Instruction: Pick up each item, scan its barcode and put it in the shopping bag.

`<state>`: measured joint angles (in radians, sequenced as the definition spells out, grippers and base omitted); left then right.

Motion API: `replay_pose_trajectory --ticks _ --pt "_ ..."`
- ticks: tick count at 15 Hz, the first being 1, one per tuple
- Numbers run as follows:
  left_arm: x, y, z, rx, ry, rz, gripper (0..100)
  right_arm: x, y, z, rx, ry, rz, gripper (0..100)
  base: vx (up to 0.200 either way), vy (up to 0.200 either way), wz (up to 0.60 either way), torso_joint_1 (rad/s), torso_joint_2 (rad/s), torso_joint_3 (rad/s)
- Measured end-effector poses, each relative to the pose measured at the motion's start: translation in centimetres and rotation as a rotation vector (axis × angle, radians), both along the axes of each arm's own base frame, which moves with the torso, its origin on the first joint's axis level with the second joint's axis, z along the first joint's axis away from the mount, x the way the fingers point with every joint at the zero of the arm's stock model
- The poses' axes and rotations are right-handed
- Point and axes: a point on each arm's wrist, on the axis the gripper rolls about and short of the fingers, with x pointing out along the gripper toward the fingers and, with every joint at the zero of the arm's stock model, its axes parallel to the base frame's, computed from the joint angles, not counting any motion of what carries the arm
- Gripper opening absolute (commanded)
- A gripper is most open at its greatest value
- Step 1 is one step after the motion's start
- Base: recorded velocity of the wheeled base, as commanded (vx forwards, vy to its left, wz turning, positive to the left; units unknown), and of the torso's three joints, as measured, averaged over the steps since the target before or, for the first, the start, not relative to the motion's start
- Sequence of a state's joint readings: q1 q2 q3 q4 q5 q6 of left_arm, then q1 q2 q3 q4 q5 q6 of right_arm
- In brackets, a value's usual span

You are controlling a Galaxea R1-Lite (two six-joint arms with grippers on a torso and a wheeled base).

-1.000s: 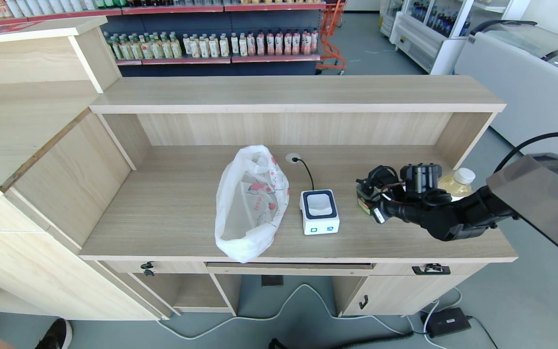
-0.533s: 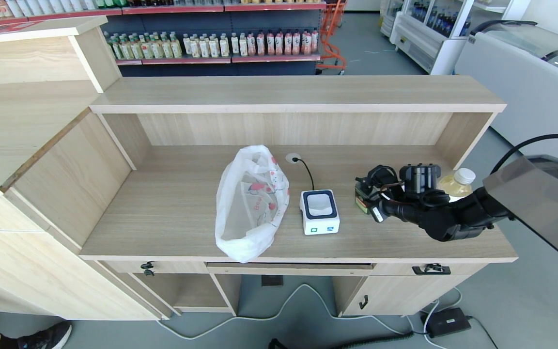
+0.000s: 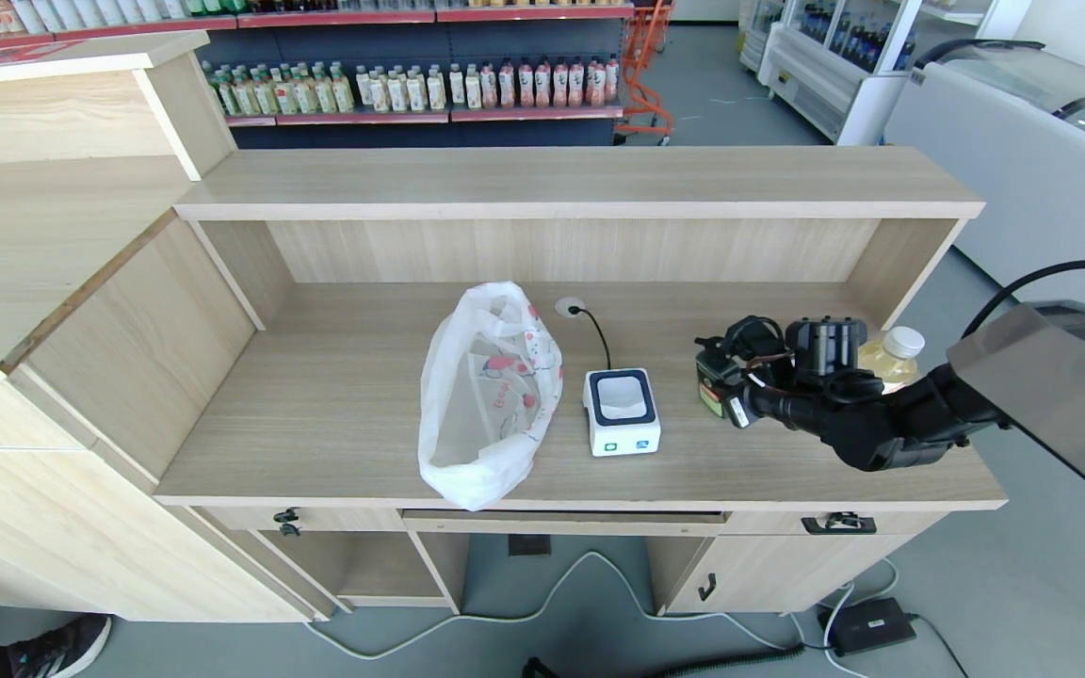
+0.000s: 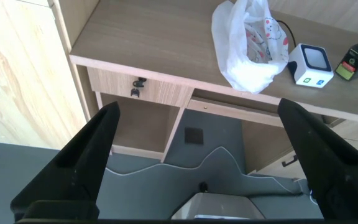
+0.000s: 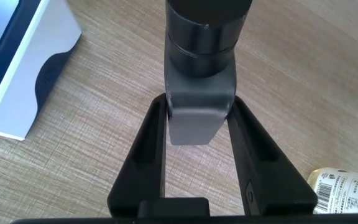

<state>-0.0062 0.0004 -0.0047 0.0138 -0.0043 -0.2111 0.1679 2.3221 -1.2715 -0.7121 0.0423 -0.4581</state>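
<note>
A small dark bottle [image 3: 710, 388] with a green label is held right of the white barcode scanner [image 3: 621, 409], low over the counter. My right gripper [image 3: 729, 394] is shut on it. In the right wrist view the black fingers [image 5: 149, 143] press both sides of the grey bottle body [image 5: 199, 74], and the scanner [image 5: 17, 68] lies close by. The white shopping bag [image 3: 486, 395] lies open left of the scanner. My left gripper [image 4: 201, 155] is open, off the counter's front left, above the floor.
A yellow-liquid bottle [image 3: 889, 356] with a white cap stands behind my right arm, its label [image 5: 347, 186] close to the gripper. The scanner's cable [image 3: 594, 331] runs back to a hole in the counter. The counter [image 3: 335, 414] has a raised back shelf and side walls.
My right gripper with the dark bottle has shifted slightly right. The bag, the scanner and the yellow bottle stay where they were.
</note>
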Motion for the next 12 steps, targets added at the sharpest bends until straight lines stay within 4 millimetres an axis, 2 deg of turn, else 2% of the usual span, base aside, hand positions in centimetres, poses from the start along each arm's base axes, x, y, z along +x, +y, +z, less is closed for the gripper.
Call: replay_pose_trajectory --ticks 4,10,11,12 --pt "0.0 0.0 0.0 0.0 0.0 0.0 100 -0.5 -0.6 -0.3 0.024 -0.012 -0.001 0 0.0 0.0 0.0 0.0 0.0 0.0" --pt "0.0 0.0 0.0 0.0 0.0 0.0 100 -2.2 -1.4 -2.1 0.024 0.009 -0.009 0 0.0 0.0 0.0 0.0 0.0 0.0" --pt "0.0 0.0 0.0 0.0 0.0 0.0 100 -2.3 -1.5 -2.1 0.025 0.013 -0.012 100 0.0 0.0 0.0 0.0 0.0 0.0" --pt "0.0 0.0 0.0 0.0 0.0 0.0 100 -2.3 -1.6 -2.1 0.033 0.018 -0.013 100 0.0 0.0 0.0 0.0 0.0 0.0"
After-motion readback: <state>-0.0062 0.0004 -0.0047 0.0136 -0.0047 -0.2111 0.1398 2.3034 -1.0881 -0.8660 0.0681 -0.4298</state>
